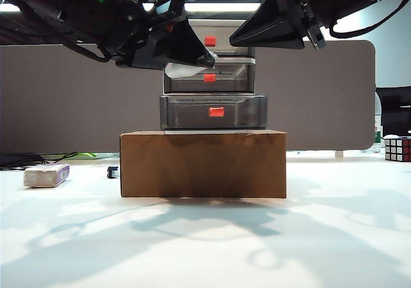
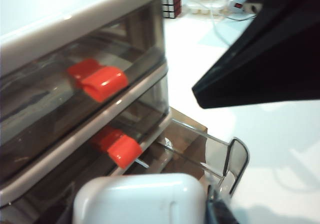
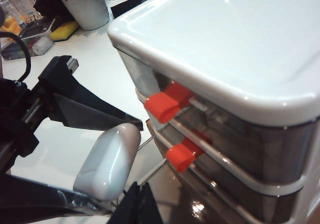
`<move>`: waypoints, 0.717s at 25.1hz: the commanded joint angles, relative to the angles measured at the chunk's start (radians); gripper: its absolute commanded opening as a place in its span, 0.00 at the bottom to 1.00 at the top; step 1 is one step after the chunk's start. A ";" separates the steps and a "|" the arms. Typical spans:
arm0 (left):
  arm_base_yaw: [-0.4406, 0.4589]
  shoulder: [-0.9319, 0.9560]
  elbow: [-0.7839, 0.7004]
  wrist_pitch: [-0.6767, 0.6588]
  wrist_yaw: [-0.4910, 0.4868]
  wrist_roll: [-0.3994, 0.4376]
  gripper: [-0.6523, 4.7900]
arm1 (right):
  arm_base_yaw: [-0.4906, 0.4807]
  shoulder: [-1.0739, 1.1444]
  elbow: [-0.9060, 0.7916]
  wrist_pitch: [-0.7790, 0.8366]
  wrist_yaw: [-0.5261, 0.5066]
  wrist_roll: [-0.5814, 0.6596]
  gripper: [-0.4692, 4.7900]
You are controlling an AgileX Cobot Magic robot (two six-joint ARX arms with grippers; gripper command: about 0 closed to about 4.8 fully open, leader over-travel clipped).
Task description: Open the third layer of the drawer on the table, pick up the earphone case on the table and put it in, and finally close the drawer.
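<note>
The small 3-tier white plastic drawer unit (image 1: 212, 76) sits on a brown cardboard box (image 1: 203, 164), its lowest smoky-grey drawer (image 1: 213, 112) pulled out. The left gripper (image 1: 186, 60) hangs above that open drawer, clamped on the smooth white oval earphone case (image 3: 109, 161). The right gripper (image 1: 273, 27) hovers beside the unit's top; it is fully shut. Best to lower the case well inside the tray walls before letting go.

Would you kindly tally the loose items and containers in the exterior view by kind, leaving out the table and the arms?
Drawer units: 1, the drawer
Cardboard boxes: 1, the brown box
Earphone cases: 1, the earphone case, in the left gripper
Rubik's cubes: 1, the cube
White-and-purple blocks: 1, the block
Small black items: 1, the item left of the brown box
Total: at least 6
</note>
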 commanded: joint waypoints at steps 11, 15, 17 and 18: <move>-0.023 0.073 0.041 0.020 -0.026 -0.033 0.46 | 0.001 -0.005 0.005 -0.005 -0.002 -0.008 0.08; -0.023 0.075 0.043 0.019 -0.026 -0.033 0.46 | 0.001 -0.005 0.005 -0.006 -0.003 -0.008 0.08; -0.023 0.075 0.043 0.018 -0.026 -0.033 0.47 | 0.001 -0.005 0.005 -0.005 -0.003 -0.008 0.08; -0.023 0.076 0.043 0.018 -0.026 -0.033 0.47 | 0.001 -0.005 0.005 -0.006 -0.003 -0.008 0.08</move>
